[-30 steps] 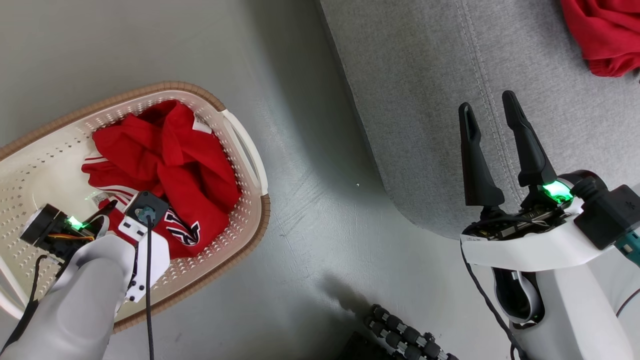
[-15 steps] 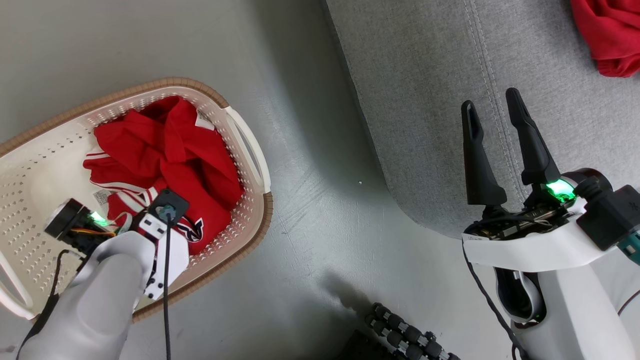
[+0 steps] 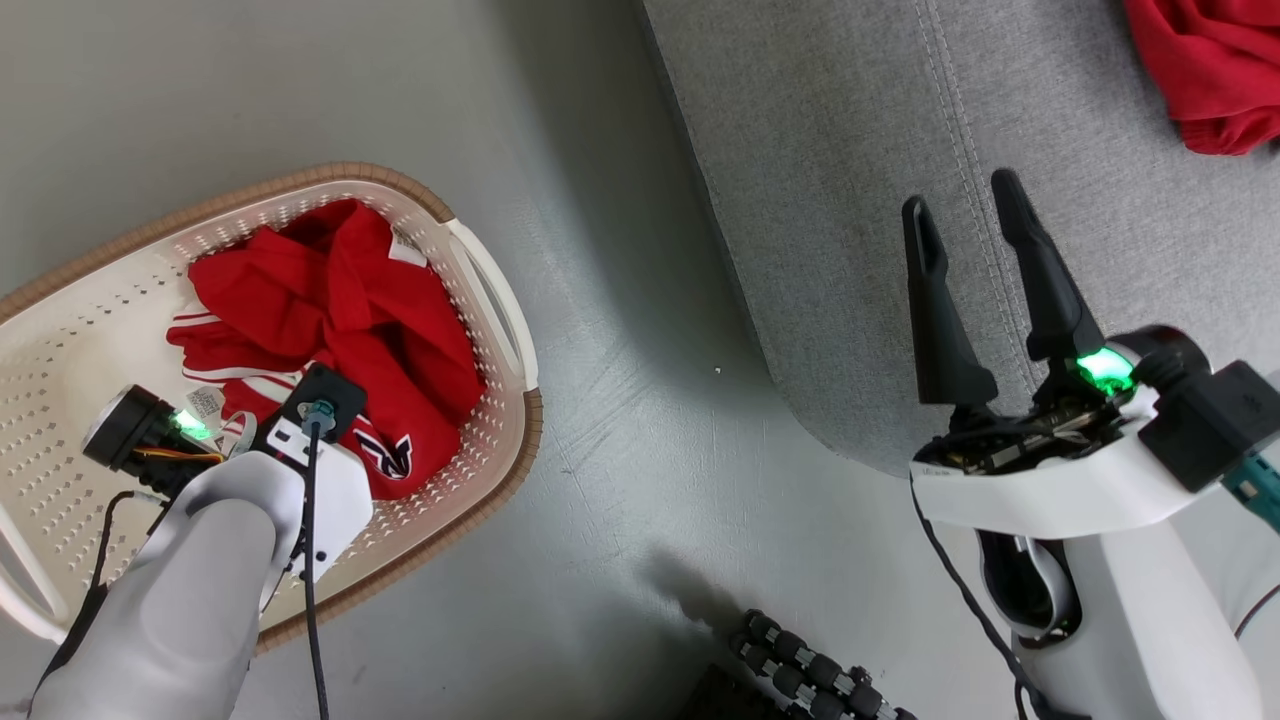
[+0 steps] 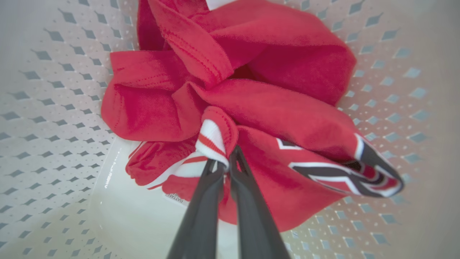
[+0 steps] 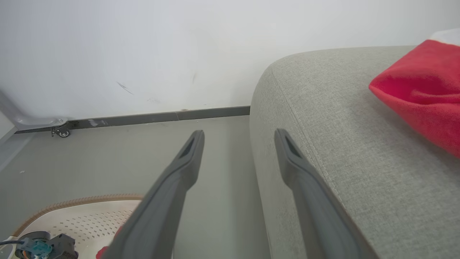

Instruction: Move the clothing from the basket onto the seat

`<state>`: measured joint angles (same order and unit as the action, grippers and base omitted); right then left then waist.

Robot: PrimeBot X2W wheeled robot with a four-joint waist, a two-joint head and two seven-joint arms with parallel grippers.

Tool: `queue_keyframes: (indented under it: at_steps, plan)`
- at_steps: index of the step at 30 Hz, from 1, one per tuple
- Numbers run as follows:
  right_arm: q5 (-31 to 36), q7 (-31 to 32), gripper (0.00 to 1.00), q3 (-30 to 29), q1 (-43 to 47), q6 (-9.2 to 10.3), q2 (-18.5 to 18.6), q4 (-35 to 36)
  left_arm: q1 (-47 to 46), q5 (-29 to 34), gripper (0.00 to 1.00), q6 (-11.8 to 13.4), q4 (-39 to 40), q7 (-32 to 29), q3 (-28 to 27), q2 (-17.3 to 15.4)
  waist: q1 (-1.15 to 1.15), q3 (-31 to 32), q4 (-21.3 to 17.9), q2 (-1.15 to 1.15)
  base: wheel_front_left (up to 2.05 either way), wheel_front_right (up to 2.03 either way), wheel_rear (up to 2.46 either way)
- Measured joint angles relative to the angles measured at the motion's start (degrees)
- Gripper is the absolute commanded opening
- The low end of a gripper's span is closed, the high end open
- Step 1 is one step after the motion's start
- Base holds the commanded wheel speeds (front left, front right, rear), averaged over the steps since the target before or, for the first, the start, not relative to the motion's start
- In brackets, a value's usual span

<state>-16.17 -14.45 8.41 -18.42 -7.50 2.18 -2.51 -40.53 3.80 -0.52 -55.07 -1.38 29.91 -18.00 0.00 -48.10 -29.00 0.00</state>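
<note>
The cream basket [image 3: 60, 340] stands on the floor at the left, with red clothing [image 3: 340, 320] bunched inside it. In the left wrist view my left gripper [image 4: 224, 160] is shut on a white-striped red fold of the clothing [image 4: 233, 82], low inside the basket [image 4: 43, 90]. The head view shows that arm's wrist over the basket, hiding the fingers. My right gripper [image 3: 962, 195] hangs open and empty over the front edge of the grey seat [image 3: 850, 150]. Another red garment [image 3: 1210, 70] lies on the seat at the far right. It also shows in the right wrist view as a red garment [image 5: 424, 90] beyond the right gripper [image 5: 240, 133].
Grey floor [image 3: 640, 400] separates the basket from the seat. A black ribbed part [image 3: 810, 670] of my base lies at the bottom middle. A white wall with a dark skirting [image 5: 143, 117] stands behind, with a small caster [image 5: 63, 133] at its foot.
My left gripper has gone from open to shut, pinching the striped fold of clothing, and its wrist has shifted slightly right. The right gripper has stayed open.
</note>
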Motion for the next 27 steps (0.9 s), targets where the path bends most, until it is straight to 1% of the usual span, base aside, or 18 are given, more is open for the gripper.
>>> queue_keyframes:
  at_steps: [13,19,27]
  plan:
    - [0.00,0.00,1.00,-0.14,-1.83,0.00,0.01,-0.77,0.05,-0.73,0.00,0.07,3.10,5.59,-0.58,0.04,0.00,1.55,0.79,0.00,0.00,0.00,0.00]
    - [0.35,0.00,1.00,-0.53,-1.92,0.00,0.01,-1.30,0.92,-1.78,0.00,1.12,4.71,8.57,-1.11,0.43,0.00,2.74,1.75,0.00,0.00,0.00,0.00]
    - [3.14,0.00,1.00,-0.91,-3.05,0.00,0.03,-1.70,3.86,-3.72,0.00,2.59,8.68,13.06,-2.44,1.27,0.00,5.21,4.01,0.00,0.00,0.00,0.00]
